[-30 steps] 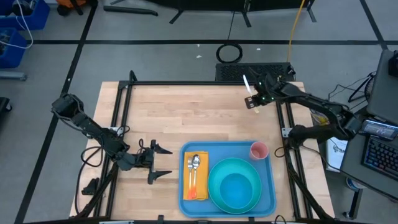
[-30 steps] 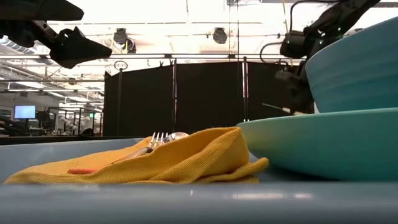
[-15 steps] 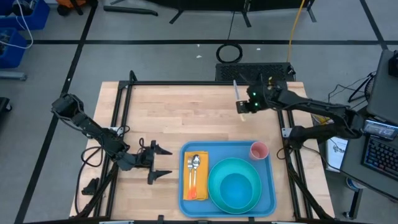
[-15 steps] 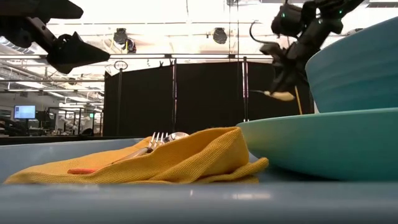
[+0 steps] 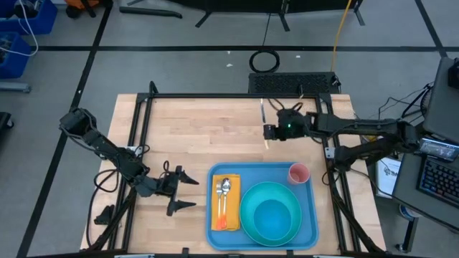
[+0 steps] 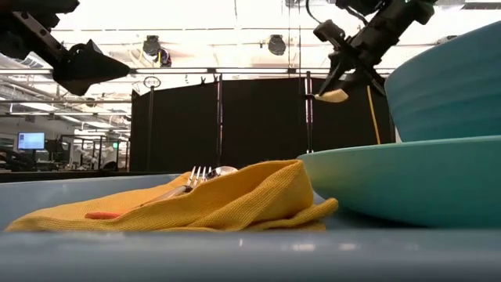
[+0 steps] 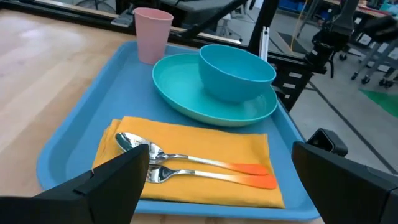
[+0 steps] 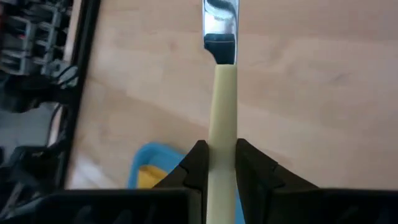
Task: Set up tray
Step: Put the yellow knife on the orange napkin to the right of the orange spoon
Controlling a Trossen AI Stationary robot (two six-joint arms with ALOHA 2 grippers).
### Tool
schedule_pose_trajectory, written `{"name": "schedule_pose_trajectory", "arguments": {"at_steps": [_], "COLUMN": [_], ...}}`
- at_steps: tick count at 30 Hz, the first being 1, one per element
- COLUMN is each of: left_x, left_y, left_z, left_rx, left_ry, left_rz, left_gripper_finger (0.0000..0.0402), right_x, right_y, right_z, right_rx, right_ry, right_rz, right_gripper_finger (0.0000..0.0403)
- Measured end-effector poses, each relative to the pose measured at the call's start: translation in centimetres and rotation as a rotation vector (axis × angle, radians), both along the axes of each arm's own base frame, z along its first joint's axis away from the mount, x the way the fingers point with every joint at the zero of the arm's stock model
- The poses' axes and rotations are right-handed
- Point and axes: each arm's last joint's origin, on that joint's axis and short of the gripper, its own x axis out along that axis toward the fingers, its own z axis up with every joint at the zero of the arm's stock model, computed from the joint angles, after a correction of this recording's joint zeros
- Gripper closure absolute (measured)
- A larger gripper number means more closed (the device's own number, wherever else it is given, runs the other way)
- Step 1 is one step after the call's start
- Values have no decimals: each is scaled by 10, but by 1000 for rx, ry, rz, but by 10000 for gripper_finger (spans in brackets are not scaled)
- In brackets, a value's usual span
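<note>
The blue tray (image 5: 310,215) lies at the table's near edge. It carries an orange napkin (image 5: 225,208) with a fork and a spoon (image 7: 186,163), a teal plate (image 5: 247,215) with a bowl (image 7: 236,70), and a pink cup (image 5: 298,173). My right gripper (image 5: 271,131) is over the bare wood beyond the tray's far rim. It is shut on a knife (image 5: 263,118) with a cream handle and a metal blade. My left gripper (image 5: 183,192) stands open to the left of the tray, its fingers pointing at the tray. My right gripper pinches the knife's cream handle (image 8: 222,134) between its two fingers (image 8: 198,167). It comes from the table's right, slanting down, and the fingers lie across the knife. The knife is lifted clear of the table, with its blade (image 8: 219,22) toward the far edge and its handle end (image 6: 333,95) below the fingers.
Bare wood spreads left of and beyond the tray. A black frame rail (image 5: 215,96) runs along the table's far edge and down both sides. A black mat (image 5: 290,82) lies just beyond the far right corner.
My right gripper has carried the knife from the far right corner toward the table's left and a little toward the tray, rising and rolling. The knife has swung from slanted to nearly far-to-near. My left gripper has rolled a little in place.
</note>
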Motion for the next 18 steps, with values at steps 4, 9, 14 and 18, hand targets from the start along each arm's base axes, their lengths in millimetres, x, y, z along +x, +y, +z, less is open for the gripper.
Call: {"name": "schedule_pose_trajectory", "arguments": {"at_steps": [4,9,14,18], "left_x": [-1,-3,-3,-3], "left_y": [1,1,1,2], "left_z": [-4,-8,-8,-8], "left_rx": [22,35,47,70], "left_ry": [32,73,71,64], "left_rz": [1,12,18,28], "left_gripper_finger": [4,4,4,4], "right_x": [14,38,64,89], "right_y": [20,44,67,80], "right_z": [-1,-14,-32,-31], "right_rx": [36,105,178,197], "right_ry": [-63,-116,-120,-104], "right_rz": [8,17,30,49], "right_gripper_finger": [362,362,362,362]}}
